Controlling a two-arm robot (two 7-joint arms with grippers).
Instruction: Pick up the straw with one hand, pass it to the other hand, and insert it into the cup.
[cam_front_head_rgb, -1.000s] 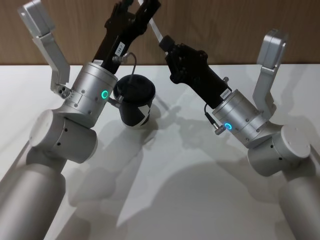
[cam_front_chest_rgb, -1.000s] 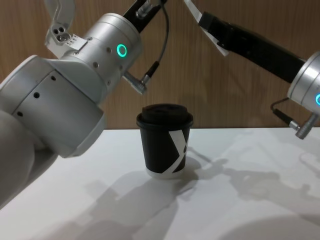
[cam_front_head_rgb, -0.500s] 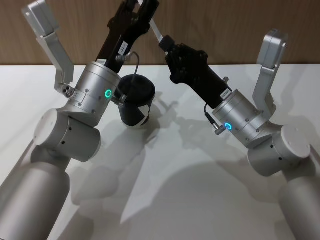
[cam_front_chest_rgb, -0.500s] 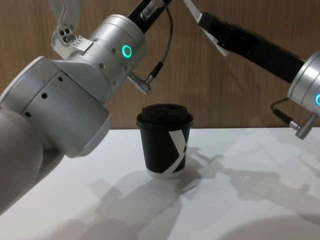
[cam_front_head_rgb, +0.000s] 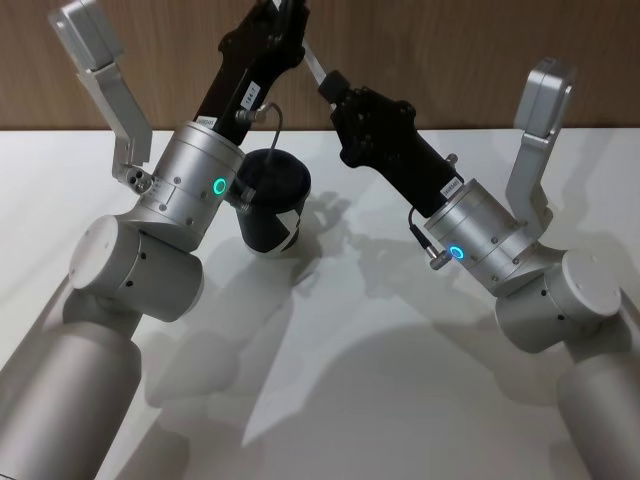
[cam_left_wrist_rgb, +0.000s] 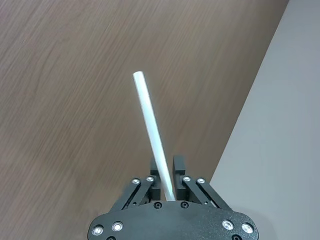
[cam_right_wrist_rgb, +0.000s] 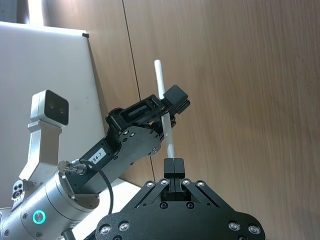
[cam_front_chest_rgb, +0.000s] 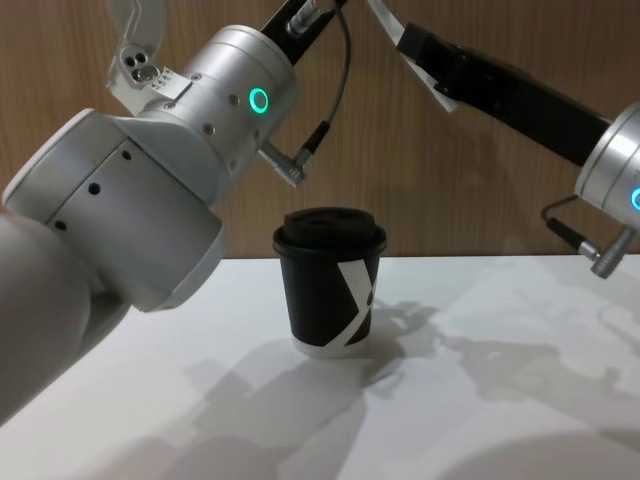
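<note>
The head view's top edge cuts off the tip of the left tool (cam_front_head_rgb: 283, 14) and the straw (cam_front_head_rgb: 314, 68) above it; the left arm (cam_front_head_rgb: 185, 195) hides part of the cup (cam_front_head_rgb: 285, 215).

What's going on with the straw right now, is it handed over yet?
It is mid-handover. The left gripper is still partly open and only the right gripper is closed on the straw, held in the air in front of the wood wall. The right grips one end and the left is around it farther along. The cup stands upright on the table below, lid on, with no straw in it.
</note>
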